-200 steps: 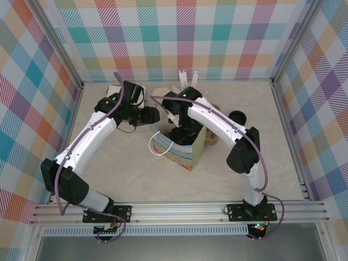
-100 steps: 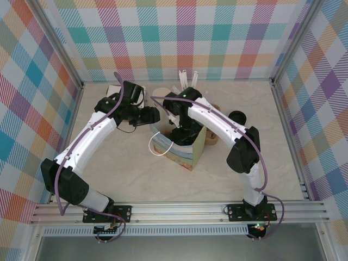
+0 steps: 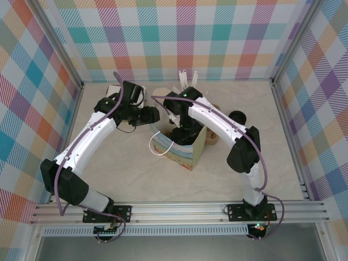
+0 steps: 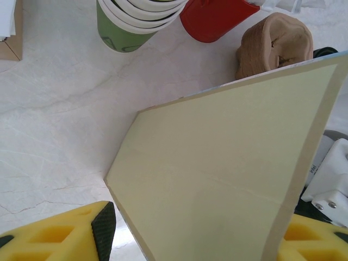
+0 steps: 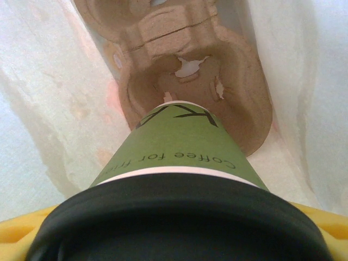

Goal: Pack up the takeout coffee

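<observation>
The takeout coffee (image 5: 179,157), a green paper cup with a black lid (image 5: 179,228), hangs inside the paper bag (image 3: 187,152). My right gripper (image 5: 174,244) is shut on it near the lid, and yellow fingers (image 5: 19,234) show at both sides. The cup's base sits at the near socket of a brown pulp carrier (image 5: 228,81) on the bag's floor. In the top view the right gripper (image 3: 182,132) reaches down into the bag's mouth. My left gripper (image 4: 201,239) is open at the bag's back left corner, with a cream bag wall (image 4: 228,157) between its fingers (image 4: 100,228).
A stack of lidless green cups (image 4: 128,24), a red holder (image 4: 217,19) and a crumpled brown pulp piece (image 4: 274,46) stand behind the bag. Loose black lids (image 3: 237,116) lie to the bag's right. Metal frame rails (image 3: 283,136) bound the table.
</observation>
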Available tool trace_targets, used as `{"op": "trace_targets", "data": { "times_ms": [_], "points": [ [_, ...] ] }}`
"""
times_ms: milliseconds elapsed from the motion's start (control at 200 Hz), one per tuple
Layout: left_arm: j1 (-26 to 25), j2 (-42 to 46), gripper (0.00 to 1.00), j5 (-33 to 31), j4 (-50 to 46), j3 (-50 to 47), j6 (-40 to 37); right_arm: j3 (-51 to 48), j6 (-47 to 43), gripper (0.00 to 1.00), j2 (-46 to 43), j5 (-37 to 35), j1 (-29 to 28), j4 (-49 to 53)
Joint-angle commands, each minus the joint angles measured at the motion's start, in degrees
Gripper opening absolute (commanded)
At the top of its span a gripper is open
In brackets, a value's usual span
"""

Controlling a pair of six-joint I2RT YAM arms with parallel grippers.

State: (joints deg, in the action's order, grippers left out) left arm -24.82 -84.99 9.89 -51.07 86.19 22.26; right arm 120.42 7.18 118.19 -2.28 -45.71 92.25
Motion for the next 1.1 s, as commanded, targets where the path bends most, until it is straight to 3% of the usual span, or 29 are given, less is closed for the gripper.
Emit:
{"op": "trace_targets", "data": {
  "times_ms": [0,1100],
  "points": [
    [0.92,1.61,0.59,-0.43,-1.32,0.25,-0.73,0.60,-0.32,0.79,-1.21,1.32,0.45,2.50],
    [0.96,1.42,0.60,0.04,-0.43,-0.83,-0.16,-5.56,-1.75,0.79,-2.25,1.76,2.08,-2.41]
  ]
}}
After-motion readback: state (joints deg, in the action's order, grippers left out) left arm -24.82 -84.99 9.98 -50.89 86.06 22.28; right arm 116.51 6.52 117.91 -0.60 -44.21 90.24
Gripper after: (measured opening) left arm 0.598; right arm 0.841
